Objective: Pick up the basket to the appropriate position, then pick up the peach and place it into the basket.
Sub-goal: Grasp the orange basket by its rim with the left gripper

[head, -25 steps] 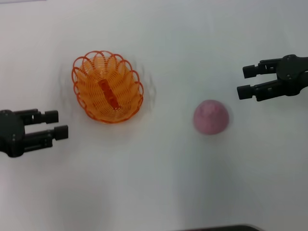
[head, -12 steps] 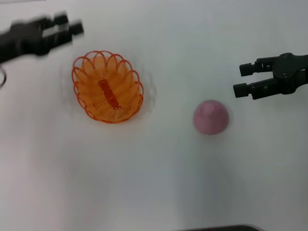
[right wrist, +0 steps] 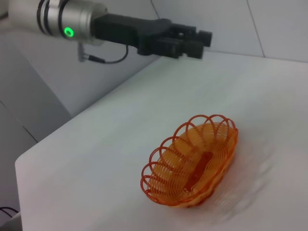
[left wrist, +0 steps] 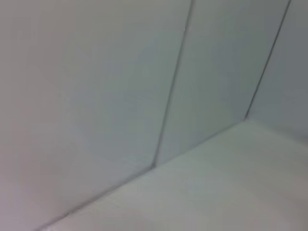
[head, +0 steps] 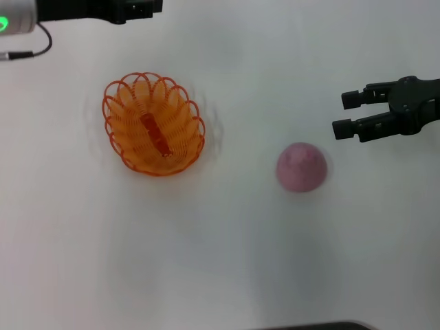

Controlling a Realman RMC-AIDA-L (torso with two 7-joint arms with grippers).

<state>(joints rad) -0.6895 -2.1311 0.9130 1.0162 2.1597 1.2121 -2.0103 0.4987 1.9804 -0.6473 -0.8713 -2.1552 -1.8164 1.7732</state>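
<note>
Honestly the worry is the left gripper (head: 148,7), fingers part open and hanging high past the far side of the basket (head: 154,124), snagging its loopy rim and skidding it across the bench (head: 220,261) toward the peach (head: 301,167), while the right gripper (head: 346,114) waits open nearby.

Bright even light, faint shadows, left wrist view blurred

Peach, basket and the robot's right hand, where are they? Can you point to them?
peach (head: 301,167), head view, middle of its pink skin.
basket (head: 154,124), head view, its woven floor.
right gripper (head: 348,115), head view, gap between its open fingertips.
</note>
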